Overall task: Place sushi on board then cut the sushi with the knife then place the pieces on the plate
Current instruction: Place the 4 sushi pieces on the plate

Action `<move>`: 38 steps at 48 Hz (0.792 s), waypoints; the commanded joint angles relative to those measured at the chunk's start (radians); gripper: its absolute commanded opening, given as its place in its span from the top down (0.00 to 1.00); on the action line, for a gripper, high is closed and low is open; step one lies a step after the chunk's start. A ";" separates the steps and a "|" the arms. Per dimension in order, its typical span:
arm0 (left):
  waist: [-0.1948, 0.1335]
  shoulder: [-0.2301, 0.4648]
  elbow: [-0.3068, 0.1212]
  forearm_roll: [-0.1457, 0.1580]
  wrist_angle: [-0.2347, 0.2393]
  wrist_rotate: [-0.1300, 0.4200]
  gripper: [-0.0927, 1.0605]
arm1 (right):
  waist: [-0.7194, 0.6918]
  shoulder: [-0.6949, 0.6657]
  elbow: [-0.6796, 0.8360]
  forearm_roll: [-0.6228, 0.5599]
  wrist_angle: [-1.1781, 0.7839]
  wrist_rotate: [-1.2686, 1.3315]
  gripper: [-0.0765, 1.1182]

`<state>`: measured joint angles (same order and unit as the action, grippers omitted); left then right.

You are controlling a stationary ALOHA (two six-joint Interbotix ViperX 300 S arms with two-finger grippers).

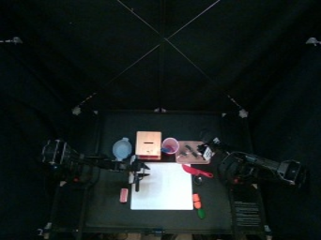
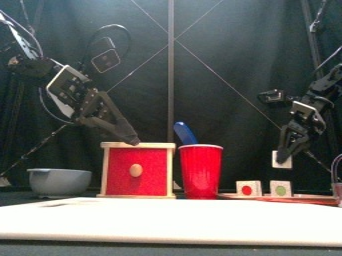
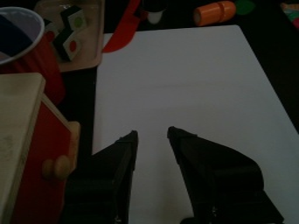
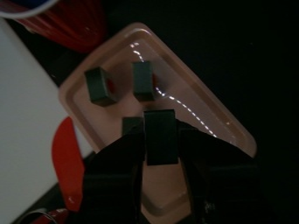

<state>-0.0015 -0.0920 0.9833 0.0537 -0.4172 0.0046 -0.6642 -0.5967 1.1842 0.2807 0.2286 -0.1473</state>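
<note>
Right wrist view shows the right tool (image 4: 158, 127) clenched on one small dark sushi piece (image 4: 158, 142), just above the pink tray (image 4: 211, 109), where three more pieces (image 4: 96, 85) sit. I think the piece is a light, hard toy block with smooth sides, so it could slip or tip; holding it by its two flat sides near the middle looks best. Over the white board (image 3: 187, 79) the left tool (image 3: 152, 138) hangs released, holding nothing.

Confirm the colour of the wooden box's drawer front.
Red drawer front, pale knob; the front view shows it best.
</note>
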 commanded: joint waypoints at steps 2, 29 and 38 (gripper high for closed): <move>0.003 -0.006 -0.012 -0.002 -0.005 0.002 0.27 | -0.069 -0.008 0.011 -0.018 0.020 -0.002 0.42; 0.018 -0.006 -0.015 -0.002 -0.006 0.002 0.27 | -0.094 -0.002 0.038 -0.028 0.009 -0.002 0.26; 0.034 -0.006 -0.012 -0.002 -0.006 -0.002 0.27 | -0.075 -0.009 0.029 -0.028 0.006 -0.002 0.24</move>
<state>0.0199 -0.0920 0.9833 0.0537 -0.4172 0.0061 -0.7532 -0.5967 1.2333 0.2516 0.2424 -0.1488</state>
